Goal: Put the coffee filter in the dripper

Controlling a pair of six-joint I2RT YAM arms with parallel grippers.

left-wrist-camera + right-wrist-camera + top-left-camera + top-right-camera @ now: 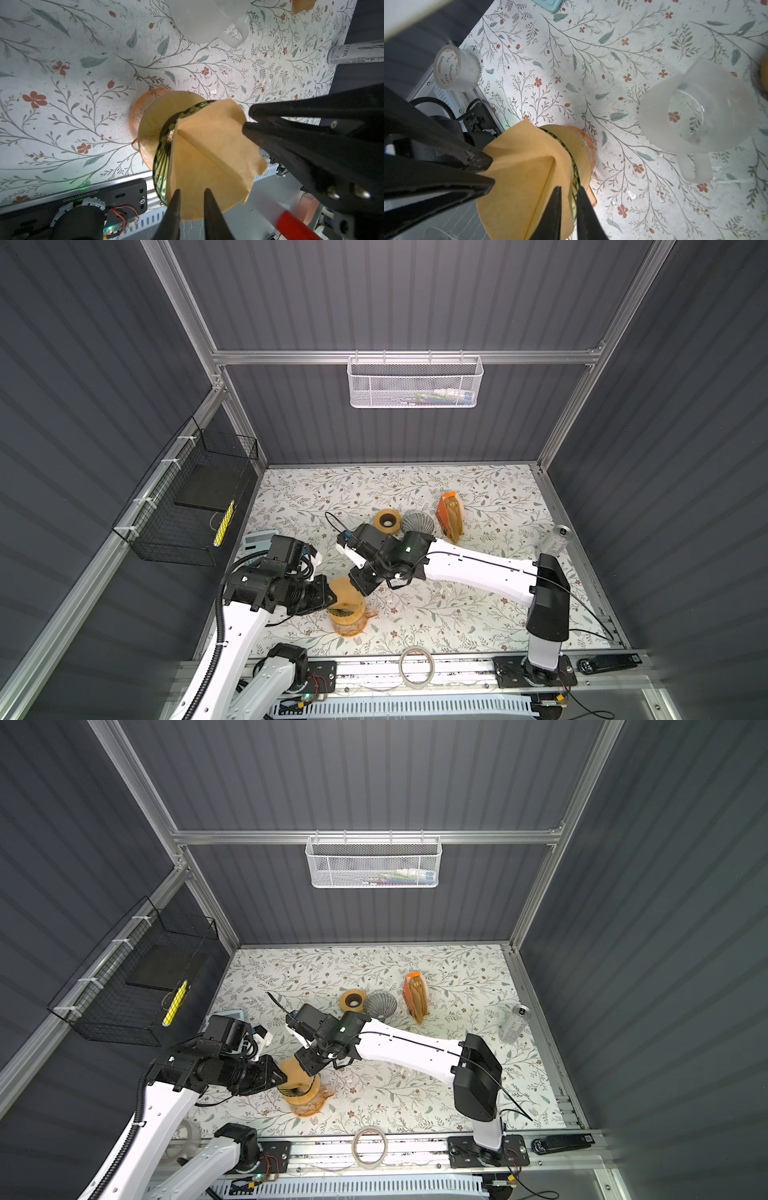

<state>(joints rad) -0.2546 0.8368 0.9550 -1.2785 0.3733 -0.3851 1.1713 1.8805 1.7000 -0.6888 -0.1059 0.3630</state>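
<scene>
In a top view the coffee filter (344, 591) perches on the dripper (348, 615); the left wrist view shows the left fingers (174, 207) part open at its rim, the right wrist view the right fingers (553, 207) closing opposite, so seating looks in hand: next, ease it down.

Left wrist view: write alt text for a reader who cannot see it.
A brown coffee filter, with the part-open fingers of the left gripper and the right gripper at its edges, sits in the dripper. A frosted pitcher and a can stand on the floral table.
</scene>
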